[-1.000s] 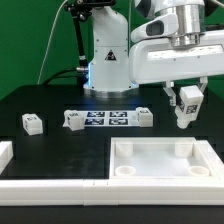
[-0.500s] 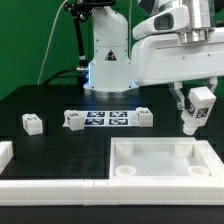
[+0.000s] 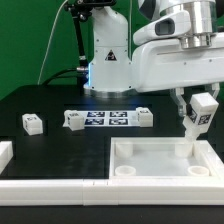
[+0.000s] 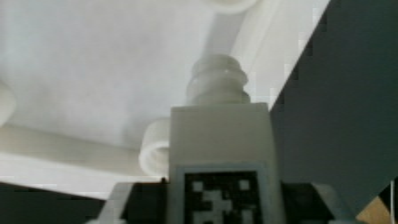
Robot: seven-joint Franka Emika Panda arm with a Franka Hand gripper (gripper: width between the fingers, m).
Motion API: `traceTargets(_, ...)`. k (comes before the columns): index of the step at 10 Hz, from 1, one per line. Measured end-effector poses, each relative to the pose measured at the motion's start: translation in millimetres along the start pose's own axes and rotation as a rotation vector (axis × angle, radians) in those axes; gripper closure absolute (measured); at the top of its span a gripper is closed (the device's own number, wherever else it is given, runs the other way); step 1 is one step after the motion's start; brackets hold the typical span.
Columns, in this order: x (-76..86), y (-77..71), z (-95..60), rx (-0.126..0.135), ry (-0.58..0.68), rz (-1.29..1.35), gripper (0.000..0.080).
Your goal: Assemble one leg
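Note:
My gripper (image 3: 197, 118) is shut on a white leg (image 3: 199, 115) with a black-and-white tag, held tilted with its ridged end pointing down over the far right corner socket of the large white square panel (image 3: 150, 163). In the wrist view the leg (image 4: 221, 125) fills the middle, its tag near the jaws and its ridged tip above the panel's rim (image 4: 71, 70). Three more legs lie on the black table: one at the exterior view's left (image 3: 32, 124), one beside the marker board's left end (image 3: 72, 120), one at its right end (image 3: 143, 116).
The marker board (image 3: 108, 119) lies flat at the table's middle. A white raised rail (image 3: 40, 185) runs along the front edge, with a white block (image 3: 5, 153) at the left. The robot base (image 3: 108, 60) stands behind.
My gripper has carried the leg to the exterior view's right at the same height, from above the table toward the panel's far right corner. The other legs have not moved.

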State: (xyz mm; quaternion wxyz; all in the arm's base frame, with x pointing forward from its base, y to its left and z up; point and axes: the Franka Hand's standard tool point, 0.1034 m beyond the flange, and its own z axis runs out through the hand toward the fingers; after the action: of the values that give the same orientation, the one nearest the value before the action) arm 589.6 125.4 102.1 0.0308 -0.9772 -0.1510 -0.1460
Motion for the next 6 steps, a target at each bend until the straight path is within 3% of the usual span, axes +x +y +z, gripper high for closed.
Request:
traceTargets(1, 17.6, 8.6, 3.4, -0.003, 0.017, -0.002, 0.0511)
traceTargets(3, 33.8, 26.3, 13.3, -0.002, 0.013, -0.008, 0.0511)
traceTargets(6, 35.0, 34.0, 17.6, -0.006, 0.028, 0.007, 0.0511)
